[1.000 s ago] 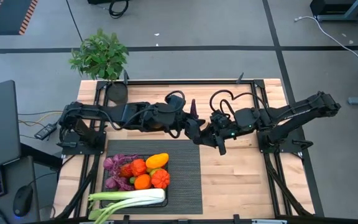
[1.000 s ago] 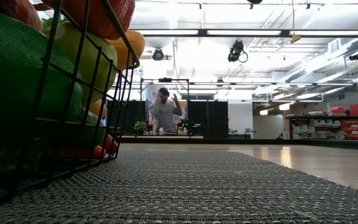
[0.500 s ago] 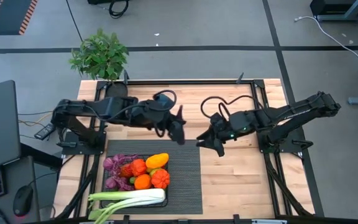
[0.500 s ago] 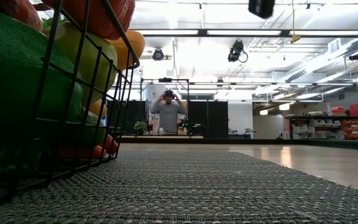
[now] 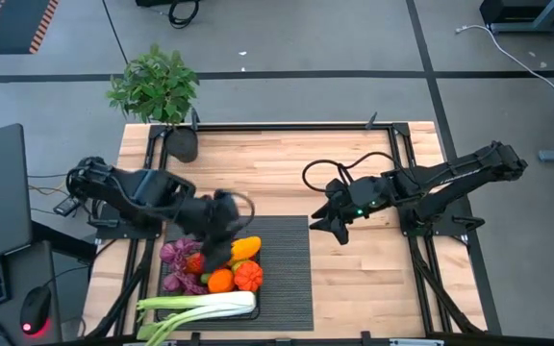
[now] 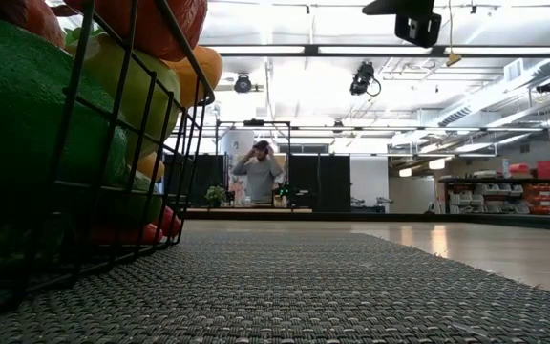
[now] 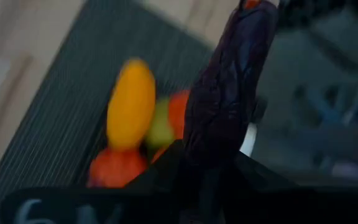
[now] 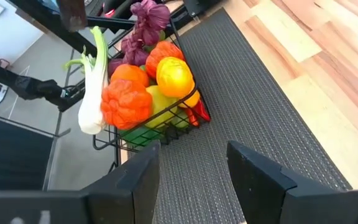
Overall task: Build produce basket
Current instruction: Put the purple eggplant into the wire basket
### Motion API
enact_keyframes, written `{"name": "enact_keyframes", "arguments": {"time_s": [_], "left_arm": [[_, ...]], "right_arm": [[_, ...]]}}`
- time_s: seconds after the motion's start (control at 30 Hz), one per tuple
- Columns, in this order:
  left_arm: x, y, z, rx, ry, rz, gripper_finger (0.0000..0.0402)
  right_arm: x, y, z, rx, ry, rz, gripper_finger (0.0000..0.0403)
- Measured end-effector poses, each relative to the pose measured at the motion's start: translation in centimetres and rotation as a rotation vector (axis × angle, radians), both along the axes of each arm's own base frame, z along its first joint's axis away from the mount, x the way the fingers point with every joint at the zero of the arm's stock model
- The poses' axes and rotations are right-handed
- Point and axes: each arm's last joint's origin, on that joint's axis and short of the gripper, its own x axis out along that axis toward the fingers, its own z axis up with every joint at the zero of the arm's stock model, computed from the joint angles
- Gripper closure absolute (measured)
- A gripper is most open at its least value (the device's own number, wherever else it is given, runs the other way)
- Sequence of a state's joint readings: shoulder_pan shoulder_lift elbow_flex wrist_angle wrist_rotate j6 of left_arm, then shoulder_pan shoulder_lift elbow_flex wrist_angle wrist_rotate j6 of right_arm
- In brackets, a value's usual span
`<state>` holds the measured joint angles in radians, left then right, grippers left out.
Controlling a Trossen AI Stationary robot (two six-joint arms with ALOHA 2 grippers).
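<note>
The black wire basket stands on a dark ribbed mat near the table's front left. It holds purple, red, orange and yellow produce, and a leek lying across its near rim. My left gripper hangs over the basket's far part, shut on a dark purple eggplant. My right gripper stands open and empty above the mat's far right corner, facing the basket. My left gripper pinches one end of the eggplant between its two fingers. The fingers slant downward from the table's left side. The eggplant sticks out ahead of them, along their line, lifted clear above the produce in the basket.
A leafy potted plant stands at the table's far left corner, with a black pot in front of it. Bare wooden table lies right of the mat. A person stands far off in the room.
My left gripper has swung from the table's middle, close to my right gripper, toward the near left edge and now hangs over the basket. It carries the eggplant and has tipped more steeply downward. My right gripper has tipped down a little.
</note>
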<state>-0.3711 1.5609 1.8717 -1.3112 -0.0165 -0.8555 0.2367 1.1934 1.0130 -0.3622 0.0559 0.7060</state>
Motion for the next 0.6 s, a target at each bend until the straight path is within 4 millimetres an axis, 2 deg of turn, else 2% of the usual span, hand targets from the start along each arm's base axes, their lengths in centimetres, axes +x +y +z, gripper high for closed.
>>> {"name": "enact_keyframes", "arguments": {"time_s": [0.13, 0.3, 0.5, 0.6], "left_arm": [[-1.4, -1.3, -0.8, 0.048, 0.125, -0.146, 0.0317], [-2.0, -2.5, -0.9, 0.06, 0.131, -0.209, 0.0311], [-1.5, -3.6, -1.7, 0.096, 0.15, -0.248, 0.0315], [-1.0, -4.3, -2.7, 0.146, 0.179, -0.296, 0.0302]], "right_arm": [[0.0, -0.1, 0.0, -0.003, 0.0, -0.006, 0.0213], [0.1, -0.3, 0.0, -0.003, 0.0, -0.013, 0.0213], [0.1, -0.4, 0.0, 0.005, 0.001, -0.024, 0.0213], [0.1, -0.4, 0.0, 0.006, 0.0, -0.024, 0.0213]]}}
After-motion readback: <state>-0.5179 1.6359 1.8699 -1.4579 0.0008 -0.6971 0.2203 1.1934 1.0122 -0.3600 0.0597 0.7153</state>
